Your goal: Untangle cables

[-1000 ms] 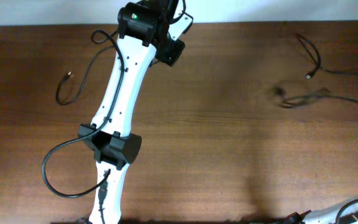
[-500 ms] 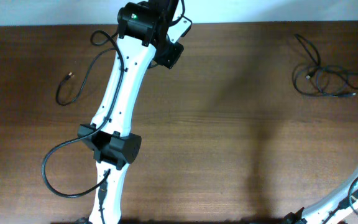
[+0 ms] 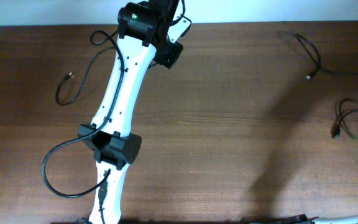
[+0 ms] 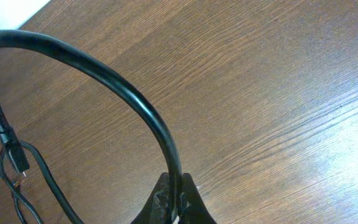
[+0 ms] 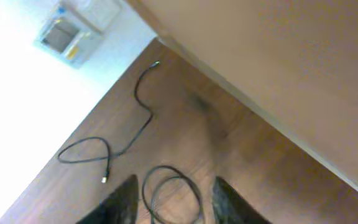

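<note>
Separation seems nearly done: one cable point(image 3: 59, 94) is held in the left gripper, a coil point(image 3: 347, 118) by the right edge. The right gripper point(image 5: 174, 186) is spread above the coil; the left gripper point(image 4: 173, 199) is closed. Straightening of the coil is probably called for next.

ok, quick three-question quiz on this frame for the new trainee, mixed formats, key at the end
1. True or false: the right gripper is shut on a cable.
2. In the overhead view, the coiled cable lies: A) at the left edge B) at the right edge C) dead centre.
3. In the left wrist view, what does the left gripper pinch?

Key:
1. False. Its fingers stand apart with nothing gripped between them.
2. B.
3. A black cable, which arcs up and to the left from the fingertips.
</note>
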You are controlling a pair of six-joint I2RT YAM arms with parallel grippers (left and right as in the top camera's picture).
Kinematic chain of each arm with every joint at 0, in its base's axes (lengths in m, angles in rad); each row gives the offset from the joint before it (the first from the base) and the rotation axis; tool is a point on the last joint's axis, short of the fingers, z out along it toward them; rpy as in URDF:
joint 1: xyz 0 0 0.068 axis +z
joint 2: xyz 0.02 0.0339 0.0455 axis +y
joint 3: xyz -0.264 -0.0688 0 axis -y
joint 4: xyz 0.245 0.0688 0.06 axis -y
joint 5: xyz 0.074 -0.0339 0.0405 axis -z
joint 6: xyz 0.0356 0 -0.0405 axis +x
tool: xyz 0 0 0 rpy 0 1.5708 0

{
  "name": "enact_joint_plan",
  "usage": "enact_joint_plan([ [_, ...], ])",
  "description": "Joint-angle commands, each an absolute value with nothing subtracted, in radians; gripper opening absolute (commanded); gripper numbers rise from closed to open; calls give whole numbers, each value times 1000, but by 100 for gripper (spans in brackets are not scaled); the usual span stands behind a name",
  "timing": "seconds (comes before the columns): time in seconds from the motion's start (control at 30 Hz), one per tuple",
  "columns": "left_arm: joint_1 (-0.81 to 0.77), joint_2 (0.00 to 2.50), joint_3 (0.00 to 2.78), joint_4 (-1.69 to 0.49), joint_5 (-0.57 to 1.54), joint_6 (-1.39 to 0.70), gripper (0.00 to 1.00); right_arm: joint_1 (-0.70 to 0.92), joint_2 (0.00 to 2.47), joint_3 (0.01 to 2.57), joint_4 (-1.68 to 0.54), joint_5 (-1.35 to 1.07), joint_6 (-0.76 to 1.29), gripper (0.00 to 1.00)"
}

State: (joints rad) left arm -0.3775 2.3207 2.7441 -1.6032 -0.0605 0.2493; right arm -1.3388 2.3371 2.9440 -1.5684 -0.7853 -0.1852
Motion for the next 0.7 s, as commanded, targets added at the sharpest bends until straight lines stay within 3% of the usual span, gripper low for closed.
enact_joint_plan([
  [0.0, -374, 2311, 2748, -1592, -56, 240, 0, -1185, 2303, 2954, -1583, -834, -290, 4],
  [0.17, -402, 2311, 2748, -1577, -49, 241, 0, -878, 2303, 2950, -1599, -658, -342, 6],
  [0.2, -406, 2311, 2748, -1577, -49, 240, 0, -860, 2303, 2950, -1606, -675, -349, 38],
  [0.23, -410, 2311, 2748, -1574, -49, 240, 0, -836, 2303, 2950, -1626, -765, -420, 59],
  [0.27, -410, 2311, 2748, -1556, -48, 239, 0, -792, 2302, 2950, -1649, -819, -487, 63],
  [0.33, -422, 2311, 2748, -1525, 18, 240, 0, -688, 2302, 2950, -1676, -834, -588, 63],
  [0.47, -537, 2311, 2748, -1389, 222, 255, 0, -479, 2302, 2951, -1672, -712, -588, 63],
  [0.57, -630, 2311, 2748, -1366, 289, 247, 0, -421, 2302, 2951, -1672, -664, -588, 63],
  [0.63, -710, 2311, 2748, -1349, 227, 247, 0, -407, 2301, 2951, -1677, -665, -587, 63],
  [0.67, -727, 2311, 2748, -1349, 172, 246, 99, -405, 2298, 2951, -1682, -669, -587, 63],
])
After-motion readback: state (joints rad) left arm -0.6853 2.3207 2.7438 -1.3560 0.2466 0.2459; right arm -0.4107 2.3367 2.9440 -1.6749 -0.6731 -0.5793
